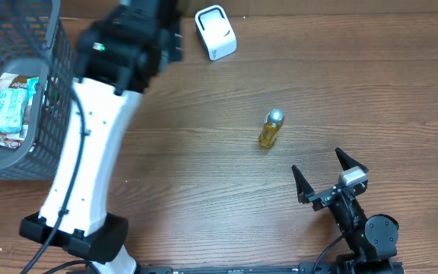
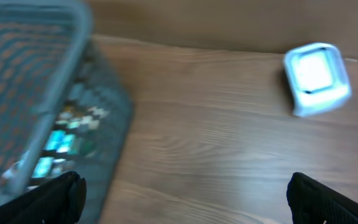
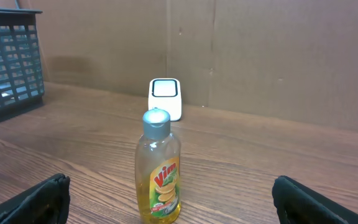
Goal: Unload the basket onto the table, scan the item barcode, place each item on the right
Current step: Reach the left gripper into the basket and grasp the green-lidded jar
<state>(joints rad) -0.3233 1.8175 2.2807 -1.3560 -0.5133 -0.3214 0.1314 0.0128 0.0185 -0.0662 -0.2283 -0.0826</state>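
Note:
A small yellow dish-soap bottle with a silver cap stands upright on the wooden table, its Vim label facing the right wrist camera. The white scanner sits at the back of the table, behind the bottle and at the upper right of the blurred left wrist view. My right gripper is open, raised above the table, a short way in front of the bottle and apart from it. My left gripper is open over bare wood between basket and scanner, holding nothing.
A grey wire basket stands at the far left with snack packets inside; its wall fills the left of the left wrist view. The left arm's white link slants across the table's left side.

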